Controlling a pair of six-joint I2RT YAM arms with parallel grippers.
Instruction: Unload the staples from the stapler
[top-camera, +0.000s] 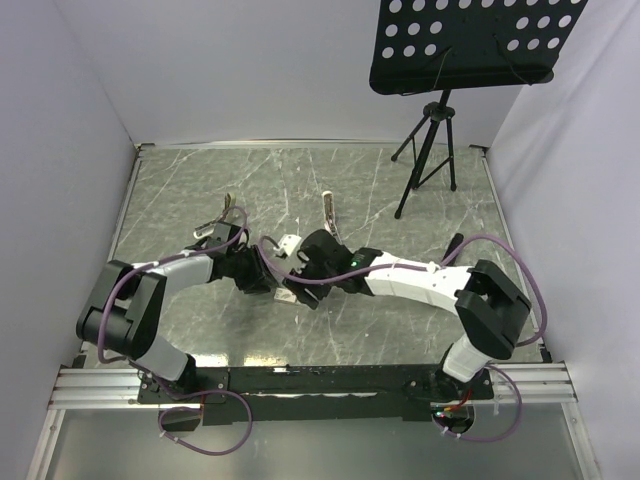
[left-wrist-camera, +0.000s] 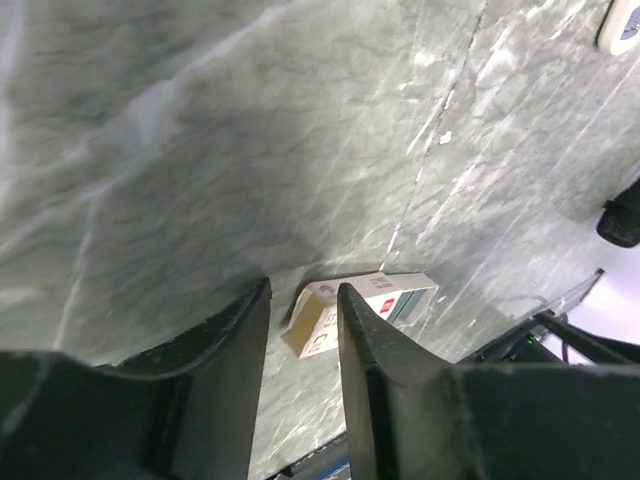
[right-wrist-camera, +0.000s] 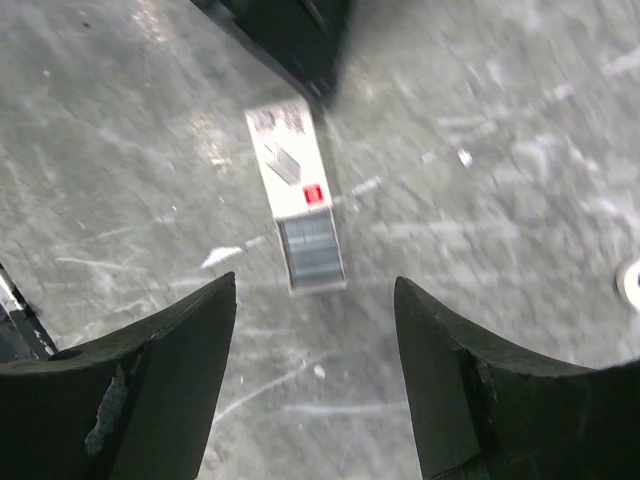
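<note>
- The two arms meet very close together at the middle of the tabletop (top-camera: 190, 180). We judge a bump between them to be the nearest risk if either one swings without the other giving way.
- Both sets of fingers point at the small tan box (right-wrist-camera: 285, 160), not at the stapler (top-camera: 328, 214). A closing move here would take the box.
- A grey ridged block (right-wrist-camera: 312, 255) sticks out of the box's near end. We think a nudge from a finger could push it out or break it up across the tabletop.
- What we take for the stapler lies on the tabletop just to the far side of the right arm's wrist, apart from both sets of fingers. It is small in the overhead view, so we cannot tell whether its channel is open.
- It is slim and the tabletop looks smooth. A one-sided push could make it skid or twist instead of being caught.
- The left fingers (left-wrist-camera: 225, 380) stand narrowly parted with nothing between them, and the box lies just beyond their tips.
- The right fingers (right-wrist-camera: 165, 370) are spread wide and empty, hovering above the box without touching it.
</note>
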